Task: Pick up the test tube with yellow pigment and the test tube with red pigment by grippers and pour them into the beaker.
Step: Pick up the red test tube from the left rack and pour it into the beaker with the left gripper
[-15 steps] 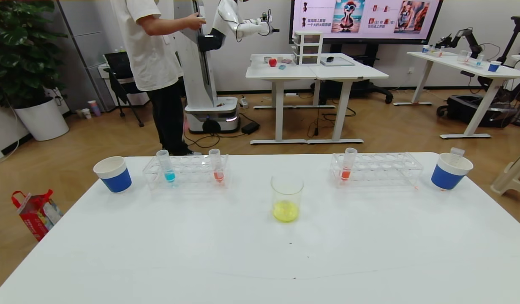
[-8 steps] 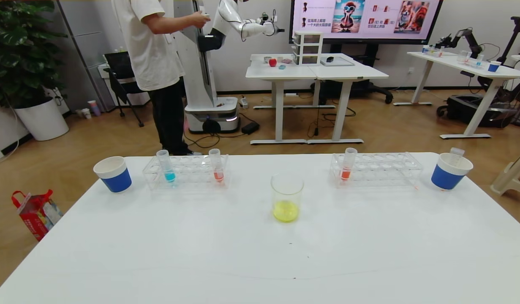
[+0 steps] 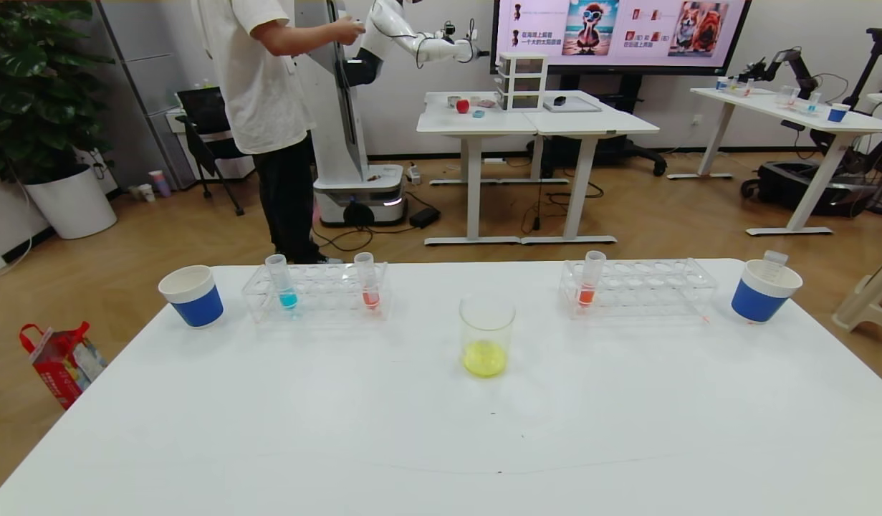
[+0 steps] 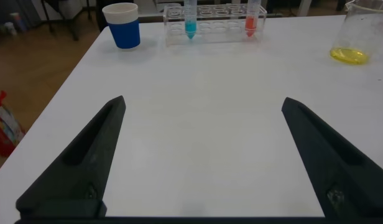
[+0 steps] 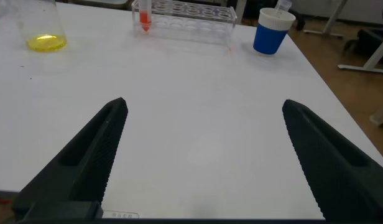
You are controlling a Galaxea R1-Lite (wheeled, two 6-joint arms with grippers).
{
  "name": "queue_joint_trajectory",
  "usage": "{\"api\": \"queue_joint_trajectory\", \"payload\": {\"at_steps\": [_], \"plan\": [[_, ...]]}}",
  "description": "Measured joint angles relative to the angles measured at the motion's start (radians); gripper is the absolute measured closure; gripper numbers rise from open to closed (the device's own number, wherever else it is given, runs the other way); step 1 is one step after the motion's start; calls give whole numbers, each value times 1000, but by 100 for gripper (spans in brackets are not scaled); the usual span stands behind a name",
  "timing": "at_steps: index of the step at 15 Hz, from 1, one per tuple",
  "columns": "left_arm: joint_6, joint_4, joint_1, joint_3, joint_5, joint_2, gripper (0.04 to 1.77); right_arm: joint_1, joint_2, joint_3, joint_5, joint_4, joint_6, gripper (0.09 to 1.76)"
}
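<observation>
The beaker (image 3: 487, 326) stands mid-table with yellow liquid in its bottom; it also shows in the left wrist view (image 4: 356, 31) and the right wrist view (image 5: 39, 25). One test tube with red pigment (image 3: 368, 281) stands in the left rack, another (image 3: 590, 279) in the right rack. No tube holding yellow liquid is in view. My left gripper (image 4: 203, 101) and right gripper (image 5: 204, 101) are open and empty over the near table, outside the head view.
A blue-liquid tube (image 3: 282, 282) stands in the left rack (image 3: 315, 301). Blue-and-white cups stand at the far left (image 3: 193, 295) and far right (image 3: 763, 290); the right one holds an empty clear tube (image 3: 772, 259). A person and another robot are beyond the table.
Nothing on the table has moved. In the background the person and the other robot's arm have shifted slightly.
</observation>
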Motion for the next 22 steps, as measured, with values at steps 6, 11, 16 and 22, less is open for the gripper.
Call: {"api": "queue_joint_trajectory", "payload": {"at_steps": [6, 11, 16, 22], "plan": [[12, 3, 0, 0, 0, 0, 6, 0, 0, 0, -1, 0, 13, 11], [-13, 1, -1, -69, 46, 8, 6, 0, 0, 0, -2, 0, 13, 11], [-18, -74, -16, -246, 29, 231, 6, 0, 0, 0, -2, 0, 13, 11], [-22, -561, -26, -336, 27, 806, 6, 0, 0, 0, -1, 0, 14, 11]]}}
